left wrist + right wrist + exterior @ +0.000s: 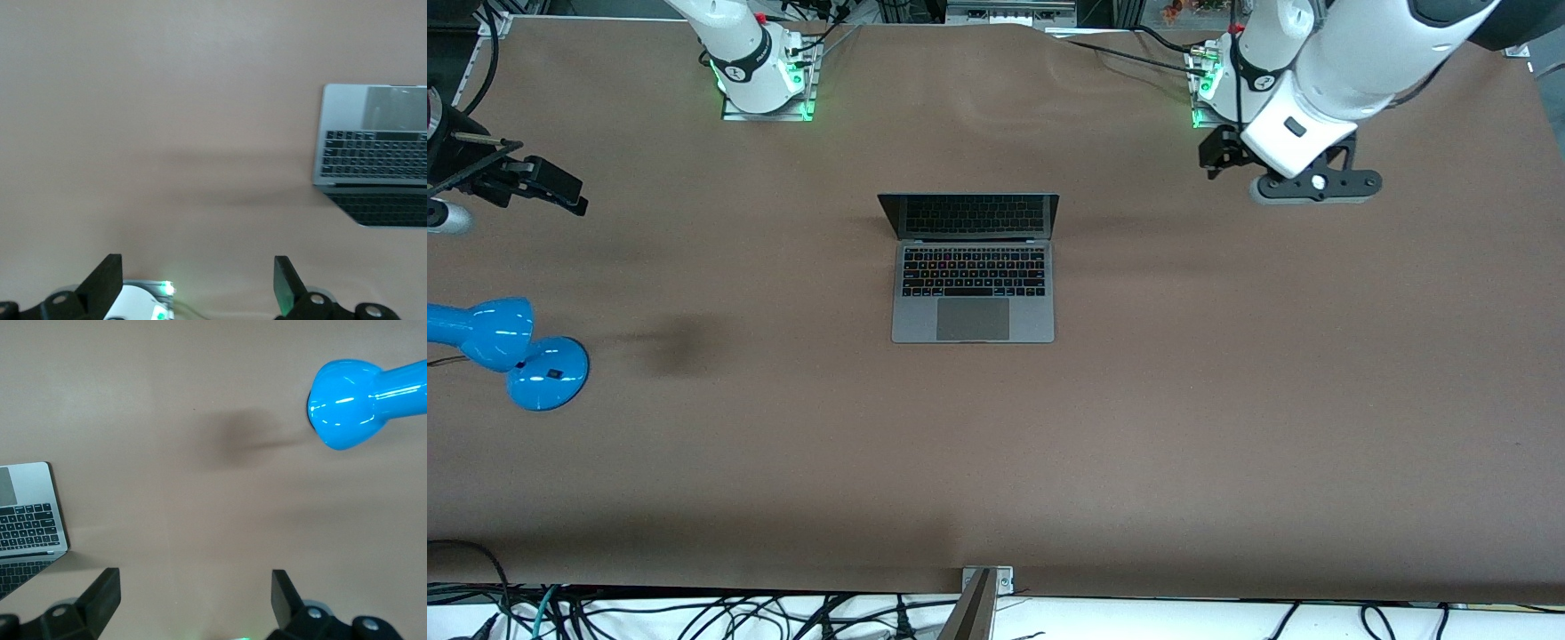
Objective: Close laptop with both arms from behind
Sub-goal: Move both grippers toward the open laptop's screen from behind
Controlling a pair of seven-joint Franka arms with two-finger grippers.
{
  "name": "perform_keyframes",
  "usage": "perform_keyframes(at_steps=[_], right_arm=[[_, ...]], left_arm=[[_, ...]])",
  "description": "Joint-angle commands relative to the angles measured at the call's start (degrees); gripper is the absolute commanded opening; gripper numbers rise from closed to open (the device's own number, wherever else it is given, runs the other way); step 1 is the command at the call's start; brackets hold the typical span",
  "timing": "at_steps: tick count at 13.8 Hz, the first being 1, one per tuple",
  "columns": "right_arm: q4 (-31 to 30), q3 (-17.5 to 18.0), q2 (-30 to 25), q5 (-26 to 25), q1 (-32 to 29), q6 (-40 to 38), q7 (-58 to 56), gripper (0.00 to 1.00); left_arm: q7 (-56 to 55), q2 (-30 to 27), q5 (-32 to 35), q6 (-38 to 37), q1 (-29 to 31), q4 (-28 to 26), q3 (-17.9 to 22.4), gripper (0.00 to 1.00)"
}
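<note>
The slim grey metal laptop (973,271) sits open mid-table, well apart from the wide-open, empty left gripper (197,283) and right gripper (195,600), bare brown table (1227,400) all around.

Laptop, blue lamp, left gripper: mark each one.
laptop (972,320), front view, on the trackpad.
blue lamp (547,373), front view, on its round base.
left gripper (197,283), left wrist view, midway between its open fingertips.
</note>
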Motion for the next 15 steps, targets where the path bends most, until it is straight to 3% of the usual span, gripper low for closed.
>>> perform_keyframes(at_steps=[1, 4, 6, 11, 15], right_arm=[[-0.3, 0.4, -0.3, 0.0, -0.3, -0.2, -0.1, 1.00], [-0.5, 0.7, 0.5, 0.2, 0.2, -0.2, -0.5, 1.00], [-0.6, 3.2, 1.4, 0.1, 1.2, -0.3, -1.2, 1.00], [-1.2, 4.1, 7.4, 0.8, 11.1, -5.4, 0.0, 1.00], [-8.1, 5.0, 5.2, 8.6, 13.4, -3.7, 5.5, 1.00]], left_arm=[[-4.1, 0.1, -1.6, -0.7, 0.2, 0.1, -2.5, 1.00], [-10.2, 0.3, -4.8, -0.2, 0.2, -0.5, -6.1, 1.00], [-15.4, 0.8, -7.2, -0.1, 0.2, -0.5, -8.1, 1.00], [-27.0, 7.2, -13.7, 0.3, 0.1, -0.3, -15.3, 0.98], [-28.1, 13.4, -15.2, 0.6, -2.1, 0.4, -16.9, 0.98]])
